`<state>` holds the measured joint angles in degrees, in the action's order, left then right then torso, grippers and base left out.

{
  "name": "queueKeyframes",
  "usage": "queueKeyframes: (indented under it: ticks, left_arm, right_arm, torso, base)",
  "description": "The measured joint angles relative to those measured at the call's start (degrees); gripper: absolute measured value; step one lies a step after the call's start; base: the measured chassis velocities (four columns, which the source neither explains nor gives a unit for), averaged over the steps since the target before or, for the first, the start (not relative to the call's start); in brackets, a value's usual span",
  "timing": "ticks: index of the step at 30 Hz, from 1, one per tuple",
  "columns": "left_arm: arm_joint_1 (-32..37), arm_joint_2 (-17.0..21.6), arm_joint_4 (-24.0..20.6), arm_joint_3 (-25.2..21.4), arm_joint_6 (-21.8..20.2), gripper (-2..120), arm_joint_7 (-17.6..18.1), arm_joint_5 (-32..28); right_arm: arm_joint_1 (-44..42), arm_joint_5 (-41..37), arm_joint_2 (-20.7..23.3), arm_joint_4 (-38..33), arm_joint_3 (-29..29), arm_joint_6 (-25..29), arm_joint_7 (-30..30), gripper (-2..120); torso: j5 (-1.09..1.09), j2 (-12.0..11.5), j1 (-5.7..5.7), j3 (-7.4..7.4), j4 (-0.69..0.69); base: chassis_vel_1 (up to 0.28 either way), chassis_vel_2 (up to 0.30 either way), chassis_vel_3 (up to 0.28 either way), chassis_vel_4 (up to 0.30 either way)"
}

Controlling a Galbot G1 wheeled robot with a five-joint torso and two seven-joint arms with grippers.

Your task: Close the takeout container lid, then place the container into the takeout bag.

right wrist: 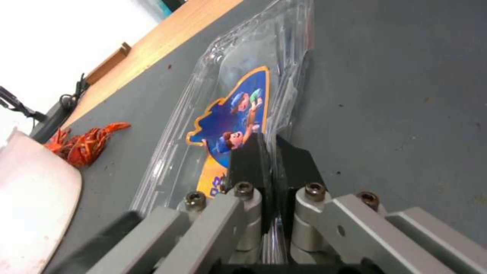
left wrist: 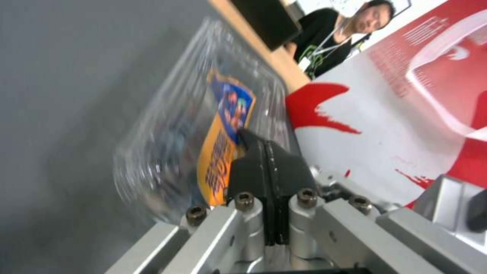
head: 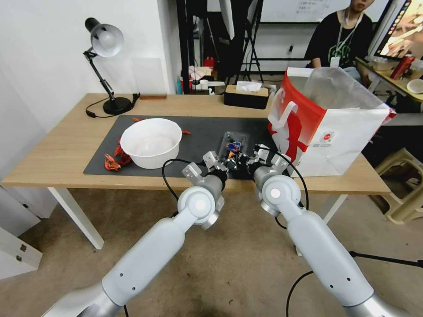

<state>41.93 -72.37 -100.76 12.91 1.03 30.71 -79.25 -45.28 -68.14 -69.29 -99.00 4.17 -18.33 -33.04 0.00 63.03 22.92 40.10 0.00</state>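
Both grippers, left (left wrist: 264,152) and right (right wrist: 267,152), jaws clenched on the lid (right wrist: 238,114) of the takeout container (head: 234,149); thin, springy plastic looks best pinched at its rim.

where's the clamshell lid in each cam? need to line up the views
Head: the lid lies on the dark mat, between the white bowl and the takeout bag.
Left wrist: the lid, beside the bag's red print.
Right wrist: pinched by the fingers.
Shared landmark: its blue-yellow label.
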Motion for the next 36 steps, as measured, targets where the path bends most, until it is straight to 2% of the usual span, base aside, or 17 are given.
queueKeyframes:
  ticks: [3,6,7,8,9,10,12,14,15,18,19,21,23,25,31,32,36]
  left_arm:
    - [0.8,1.2,-1.0,-0.1,0.2,0,-0.7,3.0]
    - [3.1,3.5,-2.8,-1.1,0.6,0,-2.5,10.1]
    - [3.1,3.5,-2.8,-1.1,0.6,0,-2.5,10.1]
    - [4.4,4.5,-3.7,-1.9,0.7,5,-3.4,15.2]
    - [5.4,5.0,-4.4,-2.5,0.8,9,-4.2,18.2]
    - [5.4,5.0,-4.4,-2.5,0.8,9,-4.2,18.2]
    - [8.3,6.2,-6.4,-4.6,0.3,20,-5.6,26.2]
    - [10.4,7.1,-7.4,-6.2,0.2,28,-7.0,31.2]
    - [10.4,7.1,-7.4,-6.2,0.2,28,-7.0,31.2]
    - [13.9,9.0,-8.8,-9.0,0.2,41,-9.2,38.6]
    - [13.9,9.0,-8.8,-9.0,0.2,41,-9.2,38.6]
    - [17.3,10.4,-10.4,-11.9,0.1,55,-10.1,43.0]
    - [18.1,10.7,-10.7,-12.4,0.1,57,-10.2,43.9]
    - [21.7,11.9,-12.2,-15.6,0.1,69,-10.5,47.0]
    - [26.5,13.1,-14.9,-19.6,0.0,85,-10.2,48.9]
    - [28.6,13.4,-15.6,-20.8,0.1,93,-9.9,50.0]
    - [32.7,13.1,-16.6,-23.4,1.5,100,-9.8,52.3]
  right_arm:
    - [-0.1,0.2,0.0,-0.1,0.0,0.0,0.0,0]
    - [-0.2,0.4,0.0,-0.4,0.0,0.0,0.0,0]
    - [-0.2,0.4,0.0,-0.4,0.0,0.0,0.0,0]
    - [-0.3,0.5,0.0,-0.5,0.0,0.0,0.1,0]
    - [-0.3,0.6,-0.1,-0.5,0.0,0.0,0.1,0]
    - [-0.3,0.6,-0.1,-0.5,0.0,0.0,0.1,0]
    - [-0.3,0.8,-0.1,-0.6,0.0,0.0,0.1,0]
    - [-0.3,1.0,-0.1,-0.6,0.0,0.0,0.2,0]
    - [-0.3,1.0,-0.1,-0.6,0.0,0.0,0.2,0]
    - [-0.3,1.2,-0.2,-0.7,0.0,0.1,0.2,0]
    - [-0.3,1.2,-0.2,-0.7,0.0,0.1,0.2,0]
    - [-0.2,1.3,-0.3,-0.8,-0.1,0.1,0.2,0]
    - [-0.2,1.3,-0.3,-0.8,-0.1,0.1,0.2,0]
    - [-0.2,1.3,-0.2,-1.0,-0.1,0.1,0.2,0]
    - [-0.1,1.4,-0.2,-1.2,0.0,0.1,0.3,0]
    - [-0.1,1.4,-0.2,-1.4,0.0,0.2,0.3,0]
    - [-0.1,1.4,-0.2,-1.6,0.1,0.2,0.3,0]
  torso:
    - [-0.01,0.0,0.01,0.0,0.0]
    - [-0.01,0.0,0.0,0.0,0.0]
    - [-0.01,0.0,0.0,0.0,0.0]
    - [-0.01,0.0,0.0,0.0,0.01]
    - [-0.01,0.0,0.0,0.0,0.0]
    - [-0.01,0.0,0.0,0.0,0.0]
    - [0.0,0.0,-0.01,0.0,0.01]
    - [-0.01,0.0,0.0,0.0,0.0]
    - [-0.01,0.0,0.0,0.0,0.0]
    - [-0.01,0.0,0.0,0.0,0.0]
    - [-0.01,0.0,0.0,0.0,0.0]
    - [-0.01,0.0,-0.01,0.01,0.0]
    - [-0.01,0.0,-0.01,0.01,0.0]
    - [-0.01,0.0,-0.01,0.01,0.01]
    - [0.0,0.0,0.0,0.01,0.0]
    - [0.0,0.0,0.0,0.01,0.0]
    - [-0.01,0.0,-0.01,0.01,0.0]
  base:
    - [0.0,0.0,0.0,0.0]
    - [0.0,0.0,0.0,0.0]
    - [0.0,0.0,0.0,0.0]
    - [0.0,0.0,0.0,0.0]
    - [0.0,0.0,0.0,0.0]
    - [0.0,0.0,0.0,0.0]
    - [0.0,0.0,0.0,0.0]
    - [0.0,0.0,0.0,0.0]
    - [0.0,0.0,0.0,0.0]
    - [0.0,0.0,0.0,0.0]
    - [0.0,0.0,0.0,0.0]
    - [0.0,0.0,0.0,0.0]
    - [0.0,0.0,0.0,0.0]
    - [0.0,0.0,0.0,0.0]
    - [0.0,0.0,0.0,0.0]
    - [0.0,0.0,0.0,0.0]
    - [0.0,0.0,0.0,0.0]
